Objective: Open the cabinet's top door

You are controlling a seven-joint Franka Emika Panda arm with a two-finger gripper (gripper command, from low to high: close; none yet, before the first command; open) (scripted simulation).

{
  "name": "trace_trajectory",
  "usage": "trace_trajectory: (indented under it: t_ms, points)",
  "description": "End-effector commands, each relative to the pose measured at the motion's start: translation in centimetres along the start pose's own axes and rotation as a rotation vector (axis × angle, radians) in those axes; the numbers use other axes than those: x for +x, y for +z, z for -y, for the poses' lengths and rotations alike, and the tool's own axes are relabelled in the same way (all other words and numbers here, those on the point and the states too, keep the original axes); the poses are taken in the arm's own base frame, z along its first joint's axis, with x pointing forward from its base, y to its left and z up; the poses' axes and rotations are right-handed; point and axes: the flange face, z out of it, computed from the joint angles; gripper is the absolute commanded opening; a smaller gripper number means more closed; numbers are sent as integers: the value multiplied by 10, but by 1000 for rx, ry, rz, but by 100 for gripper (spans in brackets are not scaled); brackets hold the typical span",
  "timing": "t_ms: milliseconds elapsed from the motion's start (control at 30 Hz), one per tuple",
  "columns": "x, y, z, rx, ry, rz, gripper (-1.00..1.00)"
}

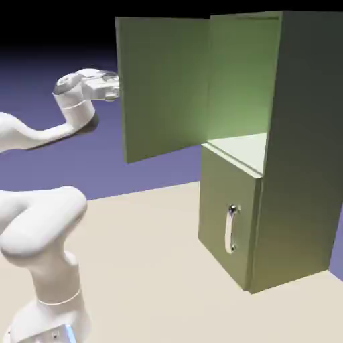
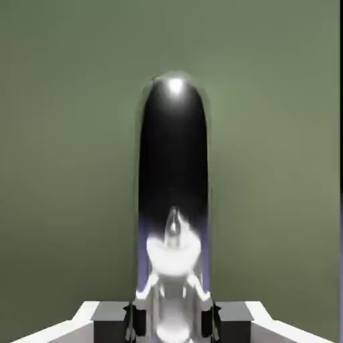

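My gripper [image 2: 172, 323] is closed on the shiny bar handle [image 2: 173, 154] of the top door, one fingertip at either side of the bar, with the door's flat green face filling most of the hand view behind it. The top door [image 1: 166, 90], upper centre in the exterior view, stands swung wide out from the cabinet [image 1: 301, 154], baring the pale green upper compartment [image 1: 241, 80], while the lower door [image 1: 228, 208] is shut; I judge the opening essentially complete, with at most a release of the handle remaining.
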Motion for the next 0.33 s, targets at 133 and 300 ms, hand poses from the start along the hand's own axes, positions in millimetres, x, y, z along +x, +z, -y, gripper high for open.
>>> trace_trajectory:
  t_ms: [133,300]
  points:
    - [-14,-30,14,-91,0,-91,-100]
    - [-24,-46,24,-142,0,-142,100]
